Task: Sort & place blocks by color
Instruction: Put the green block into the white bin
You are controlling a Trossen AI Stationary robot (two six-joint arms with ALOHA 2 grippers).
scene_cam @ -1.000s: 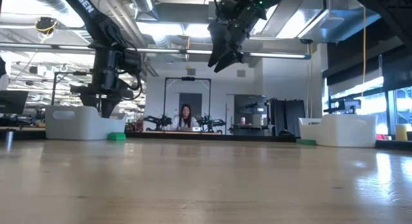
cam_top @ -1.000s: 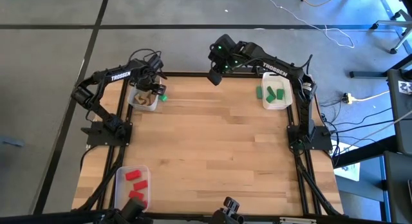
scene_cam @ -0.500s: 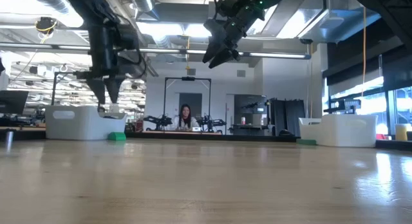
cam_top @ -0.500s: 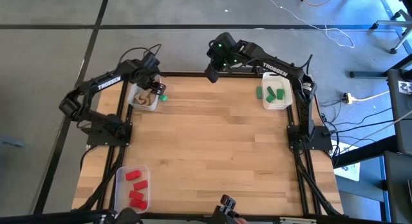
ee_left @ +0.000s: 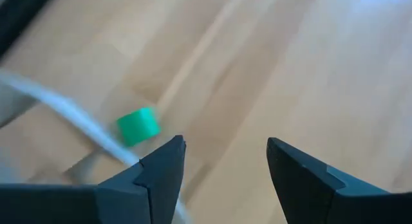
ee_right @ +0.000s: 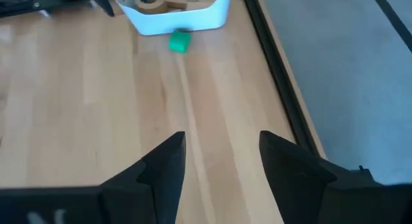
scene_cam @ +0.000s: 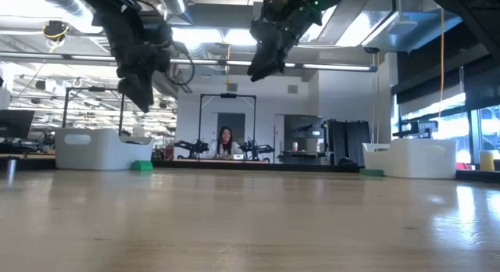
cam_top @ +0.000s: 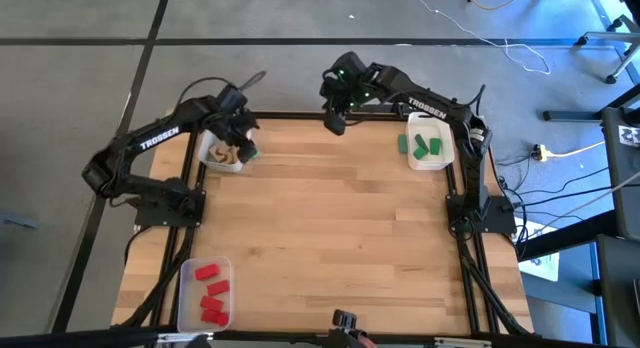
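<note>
The left gripper (cam_top: 240, 140) hangs in the air with its fingers spread and nothing between them, above the bin of wooden blocks (cam_top: 226, 156) at the table's far left corner. A lone green block (ee_left: 138, 126) lies on the table (cam_top: 330, 228) just beside that bin's wall. The right gripper (cam_top: 336, 120) is likewise open and empty, raised over the far edge of the table near its middle. The other green blocks (cam_top: 428, 145) sit in the bin at the far right, one (cam_top: 402, 144) just outside it, and the red blocks (cam_top: 210, 288) fill the near-left bin.
</note>
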